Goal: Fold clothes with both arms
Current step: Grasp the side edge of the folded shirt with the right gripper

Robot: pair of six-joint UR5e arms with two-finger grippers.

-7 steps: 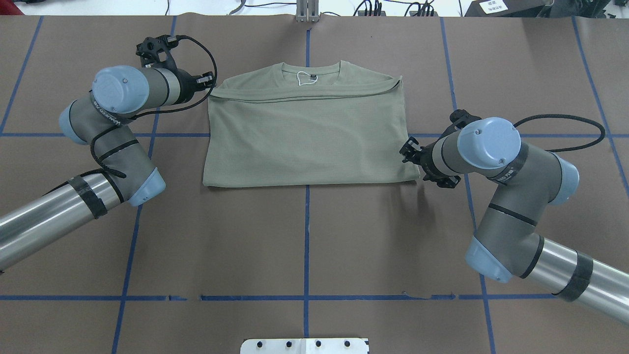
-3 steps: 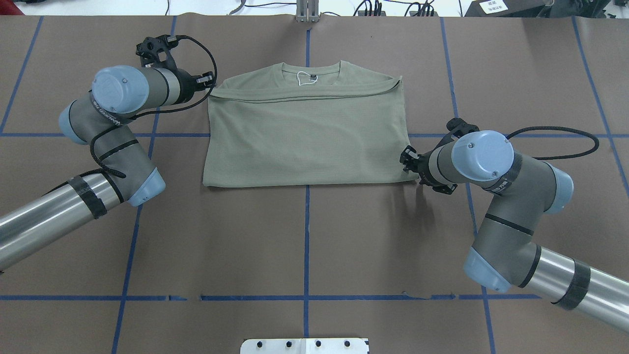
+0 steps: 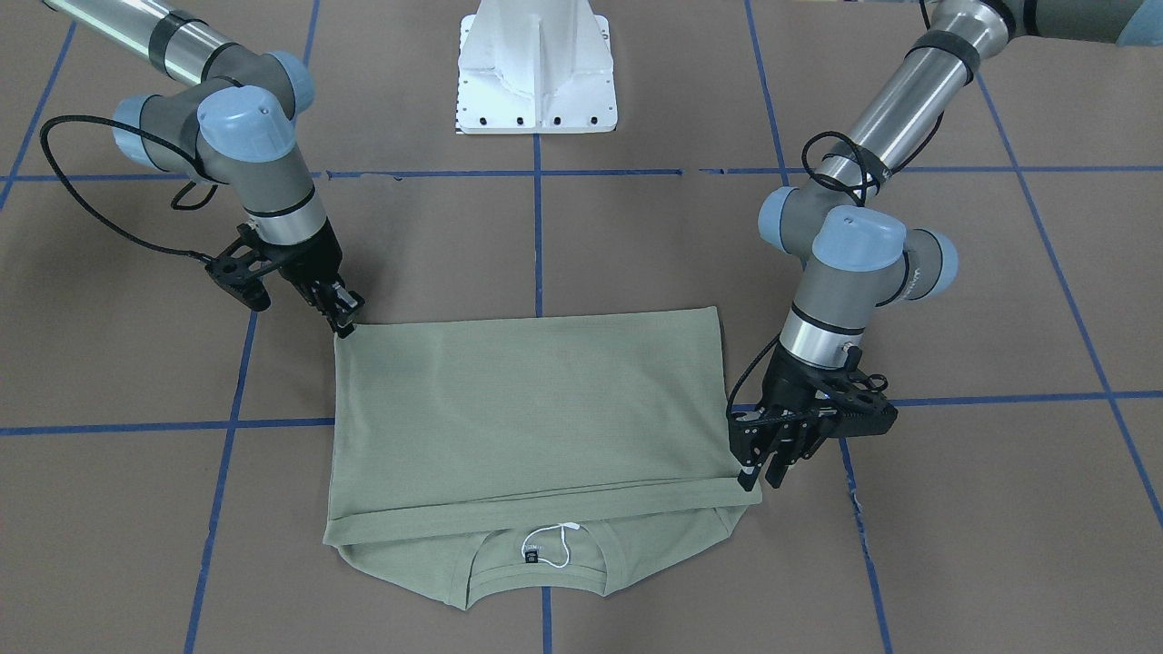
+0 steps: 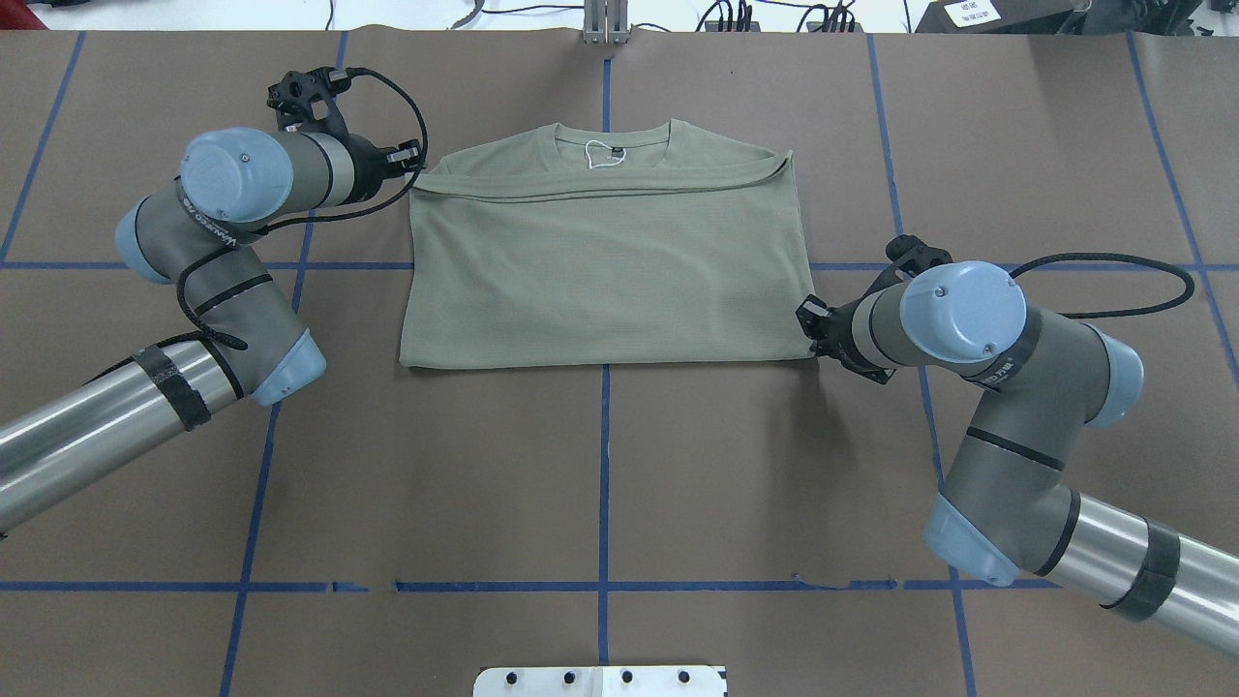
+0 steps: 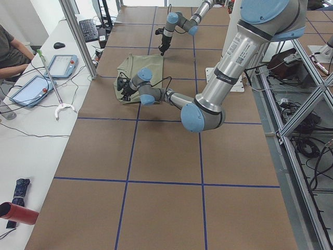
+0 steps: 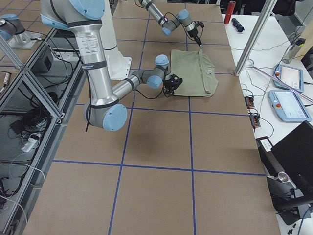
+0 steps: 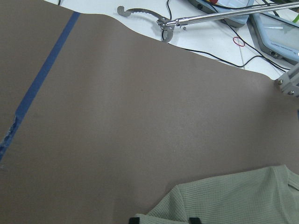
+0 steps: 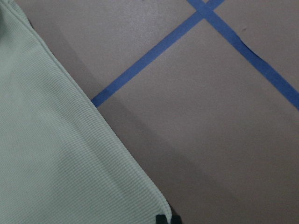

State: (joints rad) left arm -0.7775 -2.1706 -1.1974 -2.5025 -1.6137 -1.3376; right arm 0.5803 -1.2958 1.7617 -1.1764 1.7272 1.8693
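Observation:
The sage-green shirt point(image 4: 605, 271) lies folded flat mid-table, neck label with white loop point(image 4: 602, 153) at the far edge; it also shows in the front-facing view point(image 3: 536, 409). My left gripper point(image 4: 414, 160) point(image 3: 759, 472) sits at the shirt's far-left corner. In the left wrist view its fingertips point(image 7: 135, 219) stand apart with the shirt's edge point(image 7: 224, 200) between them, so it is open. My right gripper point(image 4: 808, 327) point(image 3: 346, 320) is at the near-right corner. In the right wrist view its tips point(image 8: 161, 219) are close together, shut on the shirt's corner point(image 8: 70, 163).
Brown table cover with blue tape grid lines point(image 4: 604, 465). The white pedestal base point(image 3: 536, 68) stands at the robot's side. Cables, tablets and a reacher tool point(image 7: 163, 21) lie on the white bench beyond the far edge.
My right gripper has moved down along the shirt's right edge to its near-right corner. The left arm and the shirt have not moved.

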